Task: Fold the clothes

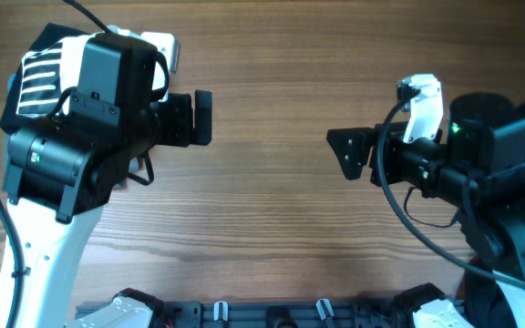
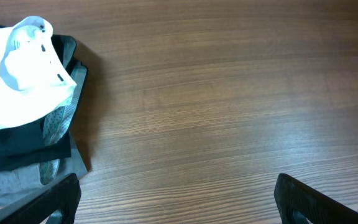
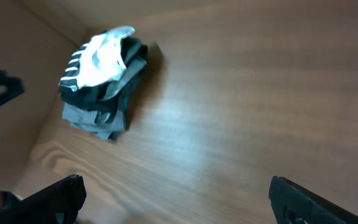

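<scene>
The clothes point(image 3: 101, 84) lie in a stacked pile at the table's far left: a white T-shirt with black stripes point(image 1: 48, 73) on top of black and grey garments point(image 2: 23, 146). In the overhead view my left arm covers most of the pile. My left gripper point(image 1: 203, 117) is open and empty, over bare wood to the right of the pile. My right gripper point(image 1: 343, 153) is open and empty at the right side of the table, pointing left, far from the pile. Both pairs of fingertips frame bare wood in the wrist views point(image 2: 179, 199) point(image 3: 179, 196).
The wooden table point(image 1: 262, 219) spans the view. A rail with clips point(image 1: 272, 312) runs along the front edge. The arm bases stand at the front left and right corners.
</scene>
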`<state>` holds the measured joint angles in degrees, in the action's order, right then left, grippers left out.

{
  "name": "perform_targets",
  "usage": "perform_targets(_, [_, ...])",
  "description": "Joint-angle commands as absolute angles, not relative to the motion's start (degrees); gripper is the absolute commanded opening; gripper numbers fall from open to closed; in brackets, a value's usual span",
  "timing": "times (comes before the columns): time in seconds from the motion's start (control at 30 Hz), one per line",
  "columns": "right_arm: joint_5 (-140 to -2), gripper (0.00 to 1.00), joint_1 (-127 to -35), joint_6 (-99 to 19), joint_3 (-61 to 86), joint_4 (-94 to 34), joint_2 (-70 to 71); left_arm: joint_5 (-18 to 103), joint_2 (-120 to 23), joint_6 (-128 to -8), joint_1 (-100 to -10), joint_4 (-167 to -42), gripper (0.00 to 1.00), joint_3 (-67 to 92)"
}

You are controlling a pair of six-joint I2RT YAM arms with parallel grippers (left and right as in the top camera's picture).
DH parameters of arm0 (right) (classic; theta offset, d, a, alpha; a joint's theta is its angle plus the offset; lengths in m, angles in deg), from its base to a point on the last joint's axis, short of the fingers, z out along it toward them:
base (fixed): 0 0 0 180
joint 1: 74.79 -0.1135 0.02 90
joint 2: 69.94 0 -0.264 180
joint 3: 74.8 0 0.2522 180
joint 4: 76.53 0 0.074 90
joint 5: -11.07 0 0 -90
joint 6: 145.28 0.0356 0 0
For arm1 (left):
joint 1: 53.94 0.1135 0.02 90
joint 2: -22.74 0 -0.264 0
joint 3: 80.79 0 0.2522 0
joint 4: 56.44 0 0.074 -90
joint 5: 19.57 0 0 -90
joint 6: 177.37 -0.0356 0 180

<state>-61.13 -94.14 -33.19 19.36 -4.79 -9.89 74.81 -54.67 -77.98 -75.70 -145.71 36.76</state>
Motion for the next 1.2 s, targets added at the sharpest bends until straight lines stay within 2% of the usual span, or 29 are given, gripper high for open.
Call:
perform_targets(0.0, [-60.5,1.0,-94.3,-19.0,20.1,-3.3,-7.6,75.7,-54.8,-77.0,-76.0,-145.7,1.0,37.4])
perform_targets(0.17, [-59.3,1.0,-94.2,-23.2,20.1,-4.8,-6.4,75.7,-54.8,-77.0,-76.0,-145.7,1.0,37.4])
perform_targets(0.37, [-48.4,1.0,-94.2,-47.4,20.1,-16.6,-10.7,75.7,-54.8,-77.0,-76.0,-145.7,1.0,37.4])
perform_targets(0.53, [-52.0,1.0,-94.2,-65.7,18.5,-19.7,-12.9,75.7,-54.8,-77.0,-76.0,-145.7,1.0,37.4])
perform_targets(0.67, [-52.2,1.0,-94.2,-78.1,9.0,-28.9,-19.5,75.7,-54.8,-77.0,-76.0,-145.7,1.0,37.4])
perform_targets(0.97, [-50.3,1.0,-94.2,-74.1,-31.4,-55.9,-43.1,75.7,-54.8,-77.0,-76.0,-145.7,1.0,37.4])
perform_targets(1.17, [-56.3,1.0,-94.1,-64.3,-46.8,-60.6,-56.5,75.7,-54.8,-77.0,-76.0,-145.7,1.0,37.4])
